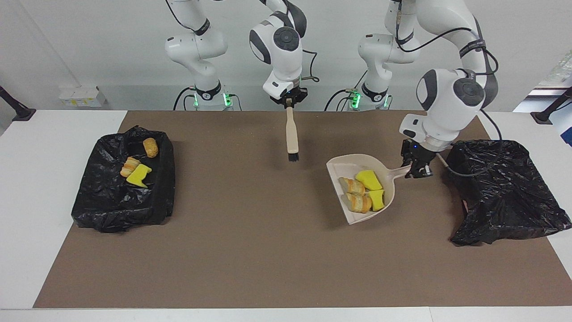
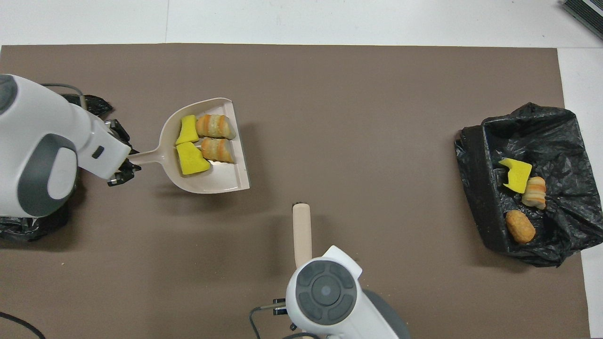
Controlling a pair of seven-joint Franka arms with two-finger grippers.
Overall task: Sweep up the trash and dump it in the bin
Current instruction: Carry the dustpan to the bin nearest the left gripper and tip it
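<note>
My left gripper (image 1: 418,170) is shut on the handle of the beige dustpan (image 1: 357,163) and holds it a little above the mat, beside the black bag at the left arm's end. The dustpan (image 2: 221,181) carries trash: two yellow chunks (image 1: 368,179) (image 2: 192,159) and two striped pastries (image 1: 357,202) (image 2: 217,149). My right gripper (image 1: 289,102) is shut on the handle of the brush (image 1: 291,134), which hangs bristles down over the mat; in the overhead view the brush (image 2: 301,230) shows and the wrist hides the gripper.
An open black-lined bin (image 1: 120,205) (image 2: 476,188) at the right arm's end holds a yellow chunk (image 1: 138,175) and two pastries (image 1: 150,146). A crumpled black bag (image 1: 505,192) (image 2: 28,226) sits at the left arm's end.
</note>
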